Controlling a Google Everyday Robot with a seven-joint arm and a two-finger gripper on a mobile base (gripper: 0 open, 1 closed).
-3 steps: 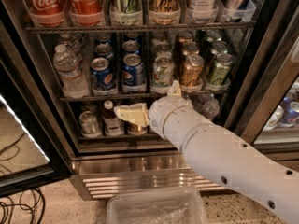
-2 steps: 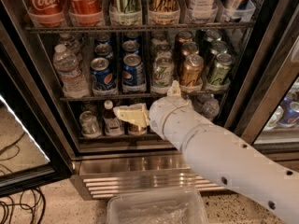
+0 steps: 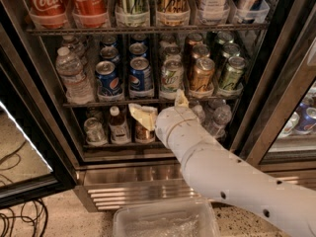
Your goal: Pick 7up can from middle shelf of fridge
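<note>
Hovering just under the front edge of the middle shelf (image 3: 89, 103), the gripper (image 3: 158, 107) sits low in the fridge (image 3: 128, 194) with fingers spread and nothing between them. It's directly below the 7up can (image 3: 171, 76), which stands upright at the front of its row between a Pepsi can (image 3: 140, 75) and a gold can (image 3: 201, 74), so my read is it's lined up under the target and needs to come up to can height. The arm (image 3: 222, 177) blocks the lower-shelf items behind it, one finger shows only its tip, and the cans behind the 7up are mostly hidden.
</note>
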